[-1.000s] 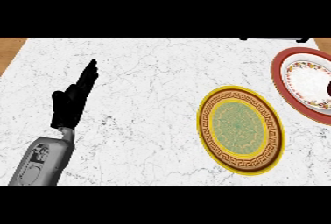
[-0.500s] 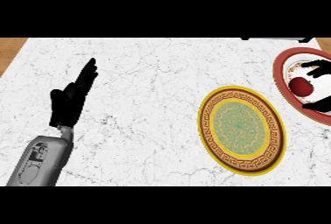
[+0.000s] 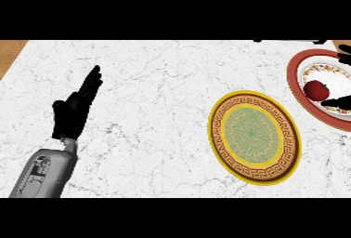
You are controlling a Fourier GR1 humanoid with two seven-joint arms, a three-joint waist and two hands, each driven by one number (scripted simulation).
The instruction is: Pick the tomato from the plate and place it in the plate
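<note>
Red tomato (image 3: 315, 89) now uncovered beside right robot hand (image 3: 339, 102).

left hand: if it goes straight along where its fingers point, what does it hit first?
Looks free: the left hand points up-right across bare counter to its far edge. Height above the counter is unclear.

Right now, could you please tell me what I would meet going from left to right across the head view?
Left hand, resting open → yellow-rimmed plate → red-rimmed plate, with the tomato lying on it.
</note>
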